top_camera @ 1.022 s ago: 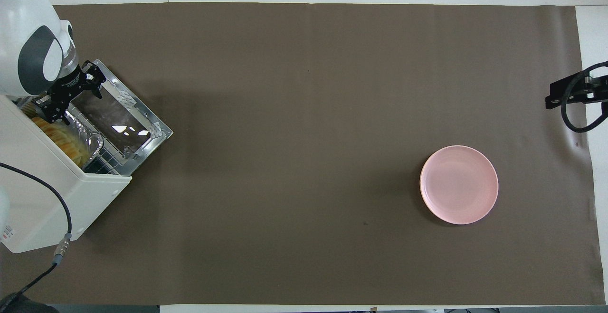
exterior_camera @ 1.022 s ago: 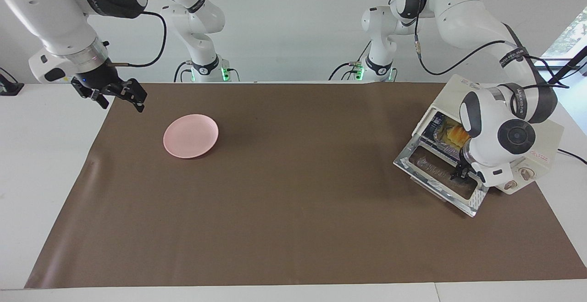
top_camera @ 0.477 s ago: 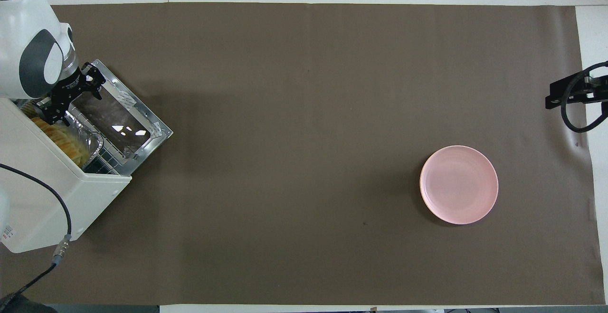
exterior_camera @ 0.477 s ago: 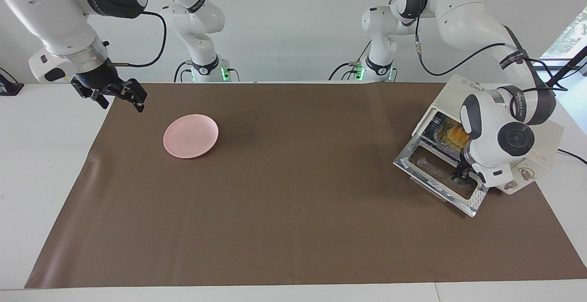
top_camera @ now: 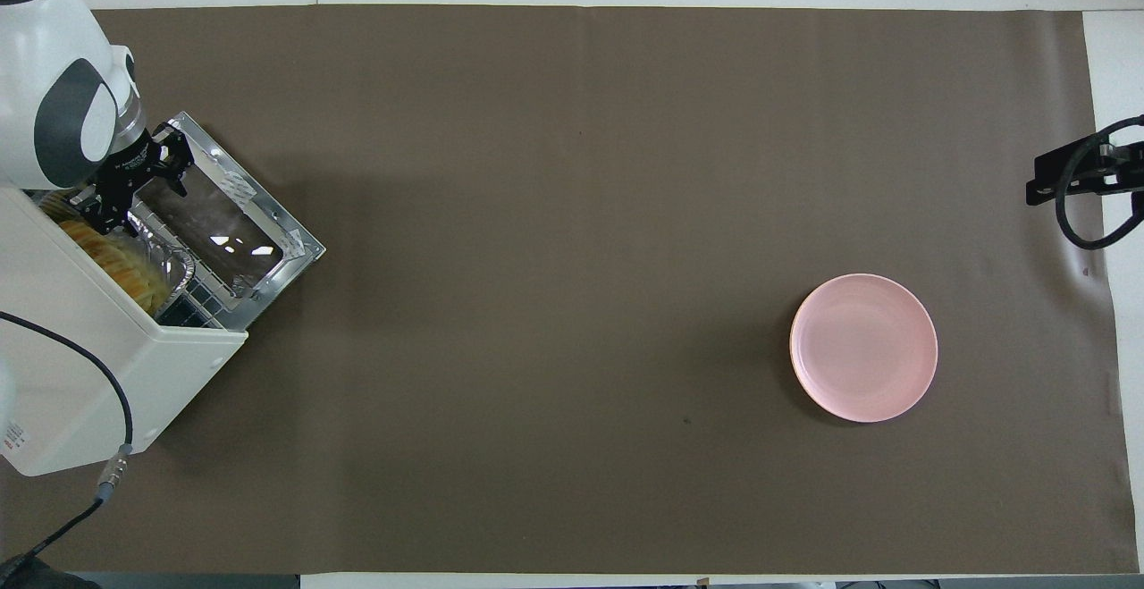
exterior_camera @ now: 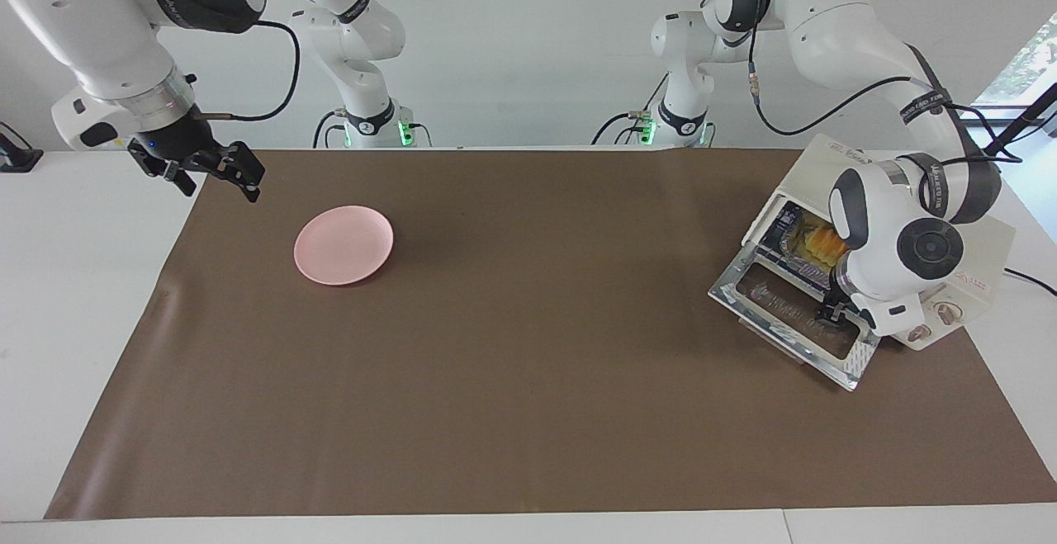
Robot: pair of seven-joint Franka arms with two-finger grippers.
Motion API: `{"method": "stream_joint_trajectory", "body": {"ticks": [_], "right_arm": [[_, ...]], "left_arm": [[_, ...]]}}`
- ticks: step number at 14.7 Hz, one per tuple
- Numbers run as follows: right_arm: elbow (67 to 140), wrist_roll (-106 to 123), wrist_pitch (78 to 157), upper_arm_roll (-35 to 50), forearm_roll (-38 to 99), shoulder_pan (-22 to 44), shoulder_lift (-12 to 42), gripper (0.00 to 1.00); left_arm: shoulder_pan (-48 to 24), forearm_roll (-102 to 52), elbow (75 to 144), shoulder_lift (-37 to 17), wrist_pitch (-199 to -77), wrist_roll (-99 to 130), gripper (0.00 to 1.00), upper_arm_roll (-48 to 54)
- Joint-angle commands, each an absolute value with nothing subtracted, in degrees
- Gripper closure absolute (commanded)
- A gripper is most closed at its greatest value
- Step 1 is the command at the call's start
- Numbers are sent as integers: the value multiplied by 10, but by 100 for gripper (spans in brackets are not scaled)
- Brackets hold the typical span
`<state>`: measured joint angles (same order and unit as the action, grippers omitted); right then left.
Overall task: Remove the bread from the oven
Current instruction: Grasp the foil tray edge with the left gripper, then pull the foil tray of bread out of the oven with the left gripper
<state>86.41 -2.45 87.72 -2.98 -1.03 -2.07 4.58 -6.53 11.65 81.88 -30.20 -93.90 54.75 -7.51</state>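
Observation:
The cream-white oven (exterior_camera: 983,257) stands at the left arm's end of the table, and its chrome-framed glass door (exterior_camera: 780,306) lies open. The golden ridged bread (exterior_camera: 822,240) lies inside on a silver foil tray (top_camera: 176,268); it also shows in the overhead view (top_camera: 112,260). My left gripper (exterior_camera: 830,315) is open and empty. It hangs low over the open door at the oven's mouth, just beside the knob end of the bread. My right gripper (exterior_camera: 239,174) is open and empty and waits over the mat's edge at the right arm's end.
A pink plate (exterior_camera: 343,244) sits on the brown mat (exterior_camera: 528,379) toward the right arm's end. The oven's two knobs (exterior_camera: 933,323) face away from the robots. A black cable (top_camera: 98,374) runs over the oven's top.
My left gripper has crept slightly toward the oven's mouth over the open door. The right arm, plate and bread have not moved.

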Motion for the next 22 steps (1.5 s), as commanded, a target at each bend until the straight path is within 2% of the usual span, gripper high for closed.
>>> {"method": "stream_joint_trajectory", "body": {"ticks": [1,3,6,14,19,22], "right_arm": [[875,-25,872,-32,-7,-21,34,0],[875,-25,872,-32,-7,-21,34,0],[875,-25,872,-32,-7,-21,34,0],[875,-25,873,-32,-7,-21,34,0],[876,3,876,-30,-7,-21,34,0],[876,7,876,-28,-7,-20,34,0]], "left_arm": [[-68,127,853,-279,-959,548,47,-78],[-68,127,868,-271,-963,544,57,-79],[-74,127,885,-265,-976,541,100,-79],[-87,98,835,-283,-1023,547,100,-45],[-114,53,782,-299,-1043,558,100,9],[-127,53,749,-308,-1042,561,100,82]]}}
